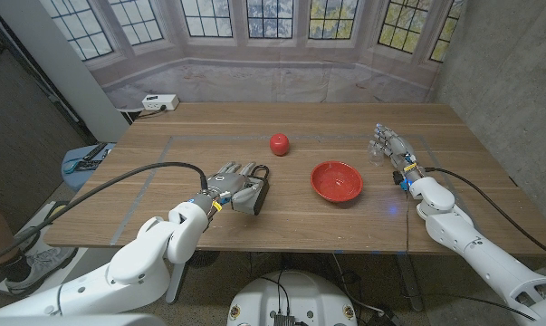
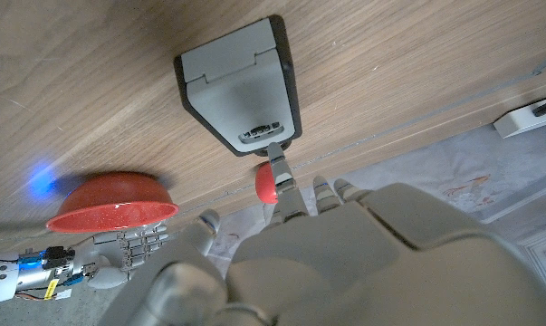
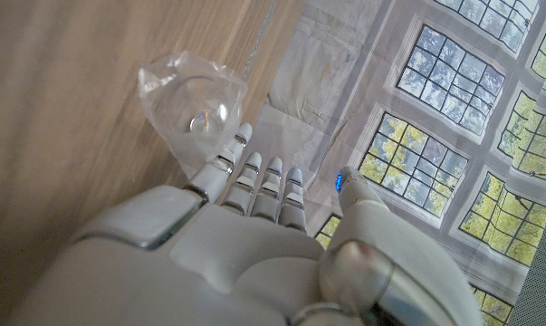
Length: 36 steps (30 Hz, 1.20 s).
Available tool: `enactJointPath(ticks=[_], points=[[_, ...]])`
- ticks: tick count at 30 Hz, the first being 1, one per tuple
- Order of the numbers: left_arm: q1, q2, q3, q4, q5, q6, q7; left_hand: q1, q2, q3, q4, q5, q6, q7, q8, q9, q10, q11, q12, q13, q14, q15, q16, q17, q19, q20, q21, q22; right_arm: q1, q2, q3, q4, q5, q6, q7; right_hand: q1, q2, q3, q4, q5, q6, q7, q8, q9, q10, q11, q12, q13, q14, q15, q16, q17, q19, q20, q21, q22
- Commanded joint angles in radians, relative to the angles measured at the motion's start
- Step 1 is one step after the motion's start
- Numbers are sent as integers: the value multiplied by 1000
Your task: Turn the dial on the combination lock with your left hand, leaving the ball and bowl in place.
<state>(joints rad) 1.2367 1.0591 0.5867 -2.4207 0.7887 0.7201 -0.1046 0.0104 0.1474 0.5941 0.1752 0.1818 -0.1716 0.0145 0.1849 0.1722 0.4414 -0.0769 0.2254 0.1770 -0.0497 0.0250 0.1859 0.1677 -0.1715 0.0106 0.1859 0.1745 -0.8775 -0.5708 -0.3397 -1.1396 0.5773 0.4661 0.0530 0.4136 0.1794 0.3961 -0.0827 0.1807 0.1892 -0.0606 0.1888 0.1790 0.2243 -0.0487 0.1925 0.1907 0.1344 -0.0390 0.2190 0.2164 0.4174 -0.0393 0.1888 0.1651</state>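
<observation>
Head view, table: your wooden table (image 1: 209,127) carries everything listed below, and both arms reach onto it from the near edge.
Left arm and hand: your left hand (image 1: 234,187) is at the left side of the combination lock (image 1: 260,188); the fingers point toward its far end, and the left wrist view shows one fingertip (image 2: 275,156) touching the dial strip on the lock's grey body (image 2: 241,86). Nothing is clasped, the fingers are only laid against it.
Right arm and hand: your right hand (image 1: 387,145) is raised over the table far from the left hand, fingers straight and apart, holding nothing. In the right wrist view the fingers (image 3: 254,177) point toward a clear crumpled plastic cup (image 3: 193,100) just beyond them; whether they touch it you cannot tell.
Bowl: the red bowl (image 1: 336,181) lies between your two hands, nearer the right one, upright.
Ball: the red ball (image 1: 279,143) rests beyond the left hand's fingertips, apart from lock and bowl.
</observation>
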Motion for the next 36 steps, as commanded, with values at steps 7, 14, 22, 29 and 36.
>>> enactJointPath(ticks=[7,14,22,29,36], points=[[-25,-40,1,32,-23,-29,-14,-3,6,-4,4,8,-39,2,3,3,17,0,-4,2,10,1,7,3,-132,3,7,4,9,6,-1,24,5,4,11,10,-1,3,-2,-2,-2,0,1,4,-1,-5,3,3,0,-59,5,2,3,-54,4,5],[-41,-54,15,42,-21,-32,-22,-4,7,-5,4,8,-37,4,3,3,22,0,-5,2,12,0,7,3,-130,2,8,3,15,6,-1,35,8,9,21,10,-1,3,-1,-2,-3,-1,1,4,-1,-5,3,3,1,-60,5,2,3,-55,4,5],[-47,-64,22,44,-21,-23,-32,-4,6,-6,4,8,-31,4,4,3,29,0,-7,2,18,-1,8,2,-125,0,11,3,21,8,0,53,13,16,33,10,-1,3,-1,-2,-3,0,1,4,-1,-4,3,3,0,-59,6,2,3,-54,4,5],[-46,-70,29,41,-19,-10,-36,-4,7,-8,4,8,-28,3,4,3,39,-1,-7,2,22,-3,9,2,-120,0,13,3,25,10,1,65,18,21,42,10,-1,3,-1,-2,-3,0,1,4,-1,-5,3,3,1,-59,6,2,3,-54,4,5],[-38,-68,31,32,-21,8,-37,-4,7,-9,4,9,-23,1,5,3,50,0,-7,3,26,-3,8,2,-115,0,15,3,24,10,3,70,21,26,46,10,-1,3,-1,-2,-3,-1,1,4,-1,-4,3,3,0,-59,6,2,3,-54,4,5]])
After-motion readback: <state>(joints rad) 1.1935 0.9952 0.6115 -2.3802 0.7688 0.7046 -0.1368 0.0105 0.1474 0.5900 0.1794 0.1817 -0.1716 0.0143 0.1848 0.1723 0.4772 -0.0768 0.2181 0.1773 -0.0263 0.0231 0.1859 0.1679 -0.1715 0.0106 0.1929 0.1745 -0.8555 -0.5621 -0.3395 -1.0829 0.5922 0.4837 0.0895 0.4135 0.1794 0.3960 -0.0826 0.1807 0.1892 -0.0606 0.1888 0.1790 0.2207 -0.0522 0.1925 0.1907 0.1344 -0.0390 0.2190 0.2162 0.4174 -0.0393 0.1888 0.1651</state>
